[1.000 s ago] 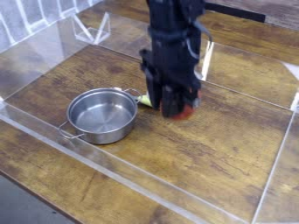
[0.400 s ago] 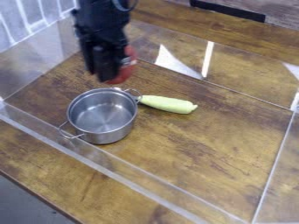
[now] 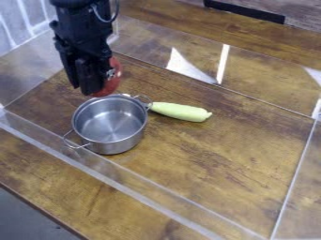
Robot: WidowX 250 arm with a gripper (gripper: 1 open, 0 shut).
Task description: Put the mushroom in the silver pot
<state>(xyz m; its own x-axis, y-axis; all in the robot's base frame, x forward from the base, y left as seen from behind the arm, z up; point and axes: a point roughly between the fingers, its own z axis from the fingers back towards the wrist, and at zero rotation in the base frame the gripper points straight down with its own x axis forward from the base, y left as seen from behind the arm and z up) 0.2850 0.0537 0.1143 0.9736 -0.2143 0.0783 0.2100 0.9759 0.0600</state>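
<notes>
we see the black gripper [image 3: 90, 84] pinching the red-capped mushroom [image 3: 111, 73] just above the far-left rim of the round, shiny silver pot [image 3: 109, 125]. clear walls [image 3: 189, 217] edge the grained wooden table [image 3: 232, 150]; a smooth yellow-green vegetable [image 3: 181, 112] lies right of the pot.

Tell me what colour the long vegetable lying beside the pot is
Yellow-green. The vegetable shows clearly in the camera view, right of the silver pot.

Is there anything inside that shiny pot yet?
Empty: the pot shows only its bare steel bottom. The mushroom is in the pincer above its rim.
</notes>
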